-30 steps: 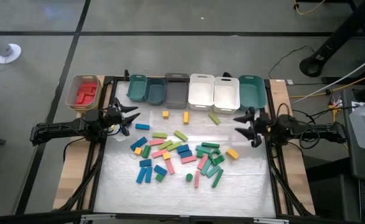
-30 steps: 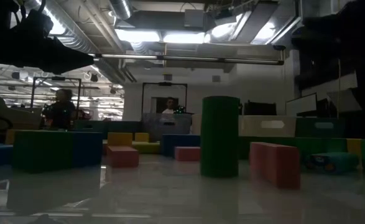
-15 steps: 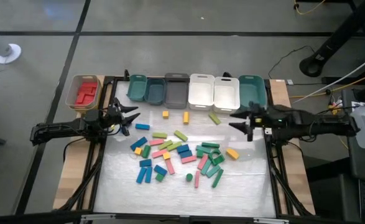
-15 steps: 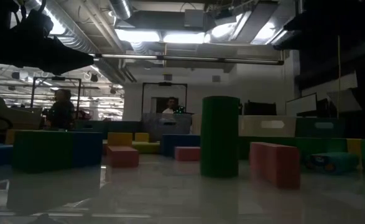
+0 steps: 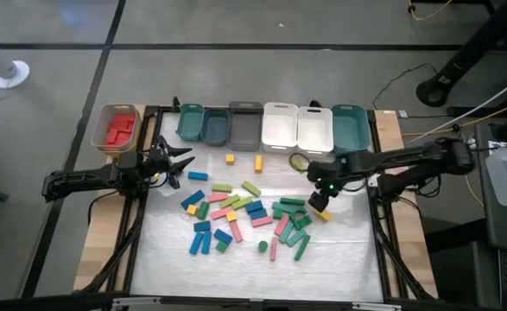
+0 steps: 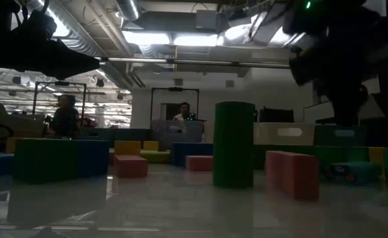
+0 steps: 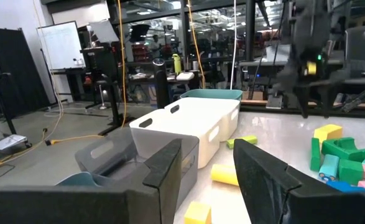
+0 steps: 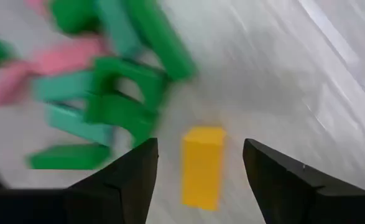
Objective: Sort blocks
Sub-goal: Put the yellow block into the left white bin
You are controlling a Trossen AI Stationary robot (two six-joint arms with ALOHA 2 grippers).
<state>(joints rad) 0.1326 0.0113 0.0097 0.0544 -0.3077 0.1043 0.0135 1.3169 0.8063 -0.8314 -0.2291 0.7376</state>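
The blocks (image 5: 244,216) lie scattered flat on the white mat in the middle of the table: bars and cubes in blue, green, lime, yellow and pink. My right gripper (image 5: 319,197) hangs open over the right end of the pile, pointing down. In the right wrist view its fingers (image 8: 130,180) stand on either side of a yellow bar (image 8: 202,165) without touching it. That yellow bar (image 5: 324,214) lies flat next to green blocks (image 8: 123,93). My left gripper (image 5: 180,162) waits open at the table's left edge.
A row of bins lines the far edge: teal (image 5: 190,121), grey (image 5: 245,127), white (image 5: 280,126) and teal (image 5: 349,128). A tan bin (image 5: 117,127) holding red blocks sits at the far left. Loose yellow blocks (image 5: 258,161) lie near the bins. The near part of the mat (image 5: 253,268) is bare.
My right arm has swung from the table's right edge toward the middle and stretched out over the right end of the pile. Its gripper has tipped from level to pointing down above the yellow bar. The blocks have not moved.
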